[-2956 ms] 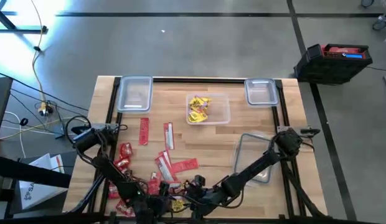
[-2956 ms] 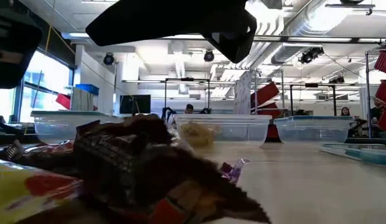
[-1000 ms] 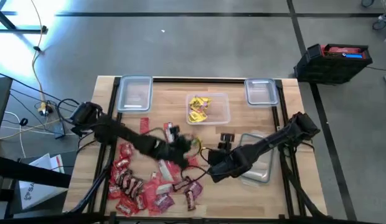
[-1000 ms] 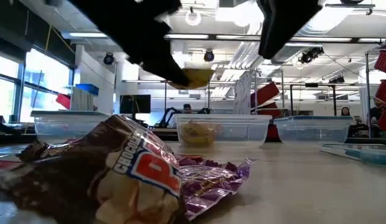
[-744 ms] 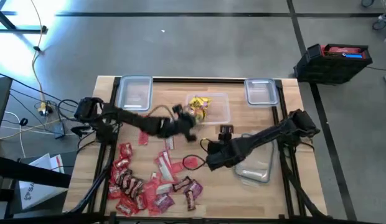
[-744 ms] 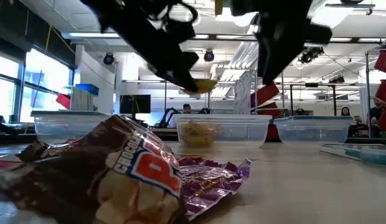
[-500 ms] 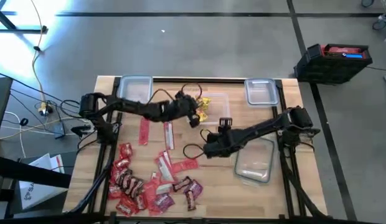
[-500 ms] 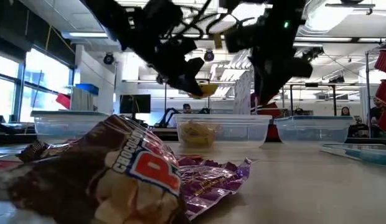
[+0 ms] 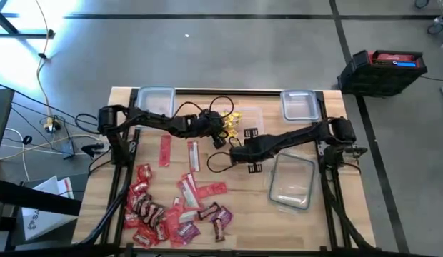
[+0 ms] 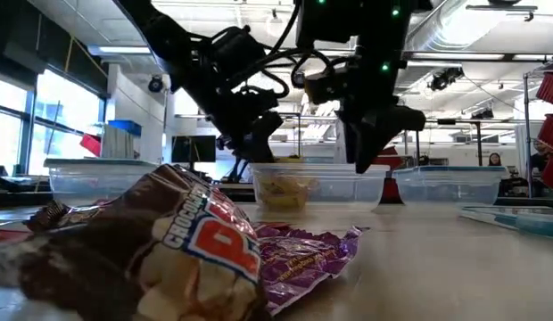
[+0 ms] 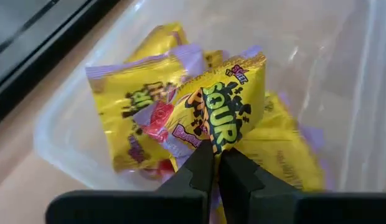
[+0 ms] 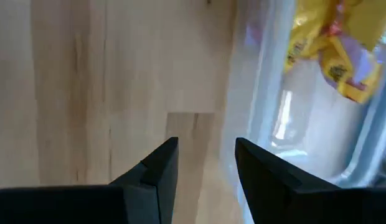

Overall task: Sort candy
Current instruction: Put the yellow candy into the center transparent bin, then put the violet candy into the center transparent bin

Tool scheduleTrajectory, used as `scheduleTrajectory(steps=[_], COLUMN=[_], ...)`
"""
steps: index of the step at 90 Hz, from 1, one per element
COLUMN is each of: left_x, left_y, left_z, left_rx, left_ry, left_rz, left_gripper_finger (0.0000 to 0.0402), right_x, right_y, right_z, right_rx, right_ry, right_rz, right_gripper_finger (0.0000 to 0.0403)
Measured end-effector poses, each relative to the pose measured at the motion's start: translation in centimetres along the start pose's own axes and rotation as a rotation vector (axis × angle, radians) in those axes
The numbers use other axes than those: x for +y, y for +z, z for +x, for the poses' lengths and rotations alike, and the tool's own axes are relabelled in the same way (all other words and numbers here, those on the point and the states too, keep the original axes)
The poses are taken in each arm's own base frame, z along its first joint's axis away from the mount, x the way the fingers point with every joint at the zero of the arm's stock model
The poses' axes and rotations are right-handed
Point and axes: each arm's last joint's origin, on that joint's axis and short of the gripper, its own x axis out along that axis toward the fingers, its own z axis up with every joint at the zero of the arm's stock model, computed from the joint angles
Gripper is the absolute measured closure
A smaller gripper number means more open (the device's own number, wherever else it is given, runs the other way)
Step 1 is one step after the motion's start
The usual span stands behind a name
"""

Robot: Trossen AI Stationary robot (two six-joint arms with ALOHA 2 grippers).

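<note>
1. The left wrist view alone shows the grasp: the left gripper (image 11: 215, 155) is pinched shut on the lower edge of a yellow packet (image 11: 227, 109), held over the middle container (image 11: 68, 134) and the yellow sweets (image 11: 134, 109) already lying in it.
2. "SOUR" can be read in green on the held packet; the rest of its print cannot be read.
3. In the high view the left gripper (image 9: 223, 128) is placed at the edge of the middle container (image 9: 256, 123) that faces the red sweets, while the right gripper (image 9: 239, 151) hangs just beside that container, over bare table (image 9: 243, 187).
4. The right wrist view shows what the high view does not — the right gripper (image 12: 205, 163) is spread to a moderate gap with nothing between its fingers, the middle container's wall (image 12: 268, 118) just ahead.
5. Four clear containers are counted from above: the middle container, an empty container (image 9: 155, 107) and a small container (image 9: 299, 105) to either side of it along the same table edge, and a flat tray (image 9: 291, 182) nearer the right arm's base.
6. The loose candy (image 9: 171, 210) lies well apart from the middle container — mostly red packets, too many to be counted surely.
7. Only the low view shows lettering on a brown wrapper (image 10: 169, 259), "CHOCOL" and a large "P", with a purple wrapper (image 10: 303, 254) touching it.
</note>
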Motion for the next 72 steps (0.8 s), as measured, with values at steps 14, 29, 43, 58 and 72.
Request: scheduleTrajectory(steps=[14,29,43,58,72], left_x=[0.0,0.2,0.2,-0.1,-0.6], left_y=[0.0,-0.2,-0.2,0.4,1.3], left_z=[0.0,0.0,-0.4,-1.6,-3.5], left_rx=[-0.004,0.023,0.046,0.015,-0.025], left_ry=[0.001,0.008,0.004,-0.011,-0.038], left_rz=[-0.005,-0.023,-0.019,-0.011,-0.005], left_gripper_finger=[0.0375,0.0337,0.0316,0.0314,0.0314], right_x=[-1.0,-1.4,-1.3,-0.8,-0.1], right_y=[0.0,0.0,0.1,0.5,0.7], right_z=[0.5,0.6,0.6,0.4,0.1], right_rx=[-0.014,-0.014,-0.024,-0.063,-0.084], right_ry=[0.061,0.074,0.078,0.100,0.102], right_rz=[0.004,0.002,0.000,0.005,-0.010], right_gripper_finger=[0.0272,0.0272,0.0272,0.0272,0.0272])
